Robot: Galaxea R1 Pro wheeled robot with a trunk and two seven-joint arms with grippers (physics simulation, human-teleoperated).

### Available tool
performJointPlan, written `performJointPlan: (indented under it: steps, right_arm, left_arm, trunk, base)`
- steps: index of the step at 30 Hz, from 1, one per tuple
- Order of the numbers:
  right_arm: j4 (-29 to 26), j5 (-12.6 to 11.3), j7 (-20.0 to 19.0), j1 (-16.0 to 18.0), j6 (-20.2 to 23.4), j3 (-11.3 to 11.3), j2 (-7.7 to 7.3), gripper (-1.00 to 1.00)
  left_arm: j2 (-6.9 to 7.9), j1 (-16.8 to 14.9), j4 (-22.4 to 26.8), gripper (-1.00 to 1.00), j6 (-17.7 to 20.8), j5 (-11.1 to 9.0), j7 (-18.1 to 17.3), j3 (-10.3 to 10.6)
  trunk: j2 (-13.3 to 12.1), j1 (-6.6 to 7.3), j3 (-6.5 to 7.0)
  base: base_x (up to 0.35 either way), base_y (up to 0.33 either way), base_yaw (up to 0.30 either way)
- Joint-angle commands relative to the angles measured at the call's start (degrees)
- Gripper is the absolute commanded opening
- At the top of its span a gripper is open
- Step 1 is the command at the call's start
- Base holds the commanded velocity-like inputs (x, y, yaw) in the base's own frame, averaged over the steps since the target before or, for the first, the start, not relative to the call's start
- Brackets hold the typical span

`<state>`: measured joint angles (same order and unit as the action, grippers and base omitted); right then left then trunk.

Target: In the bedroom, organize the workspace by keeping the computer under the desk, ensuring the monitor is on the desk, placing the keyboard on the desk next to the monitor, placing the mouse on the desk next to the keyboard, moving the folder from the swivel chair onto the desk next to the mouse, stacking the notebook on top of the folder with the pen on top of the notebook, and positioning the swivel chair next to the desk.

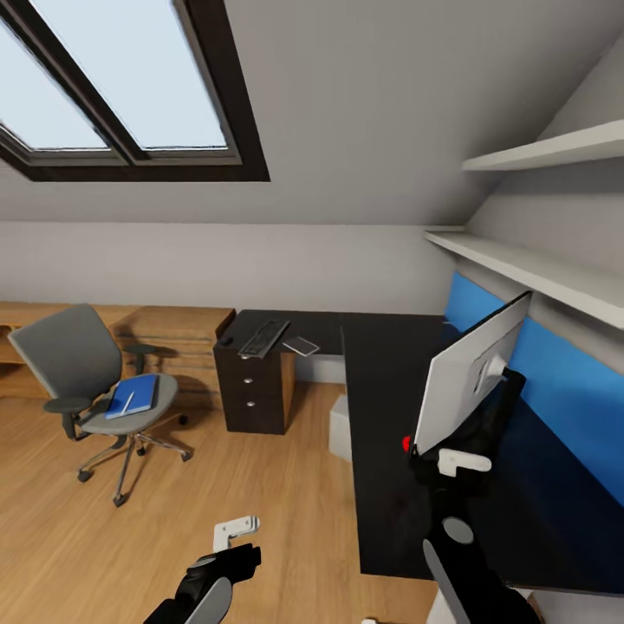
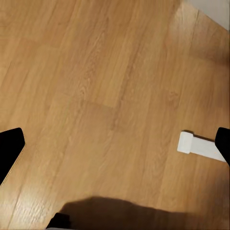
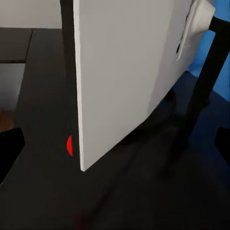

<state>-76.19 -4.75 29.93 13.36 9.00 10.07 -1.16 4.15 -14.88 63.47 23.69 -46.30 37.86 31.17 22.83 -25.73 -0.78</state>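
- No readable writing or brand is seen on any item.
- The right gripper (image 1: 451,464) is raised over the desk (image 1: 390,416), close behind the monitor (image 1: 468,373); its fingers are seen spread wide at the frame edges of the right wrist view, nothing held.
- The left gripper (image 1: 234,530) is held low over the wood floor (image 1: 286,520); it's open; nothing is seen in it.
- The monitor's silver back and the red dot (image 3: 70,145) at its lower corner are shown close up in the right wrist view.
- The keyboard (image 1: 263,338) is seen in the head view on the desk's far wing.
- The folder (image 1: 132,396) is seen lying on the swivel chair (image 1: 87,373), well apart from the desk.
- The computer (image 1: 341,426) is partly seen under the desk.
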Motion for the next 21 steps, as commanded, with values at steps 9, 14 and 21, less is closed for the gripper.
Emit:
performJointPlan:
  steps: [9, 14, 21]
  right_arm:
    - [1.09, -0.08, 10.78, 0.0, -5.59, 7.31, -0.07, 1.0]
    - [1.43, -0.02, 13.54, 0.0, -7.02, 9.06, -0.07, 1.0]
    - [1.54, 0.06, 14.57, 0.02, -7.52, 9.52, -0.07, 1.0]
  left_arm:
    - [0.07, -0.06, -0.07, 1.0, 0.05, -0.37, 0.48, 0.2]
    - [0.07, -0.06, -0.09, 1.0, 0.1, -0.37, 0.46, 0.2]
    - [0.07, -0.06, -0.1, 1.0, 0.11, -0.37, 0.46, 0.21]
  trunk:
    - [0.09, -0.06, -0.08]
    - [0.09, -0.06, -0.08]
    - [0.09, -0.06, -0.08]
  base:
    - [0.132, 0.161, 0.0]
    - [0.096, 0.106, 0.0]
    - [0.039, 0.021, 0.0]
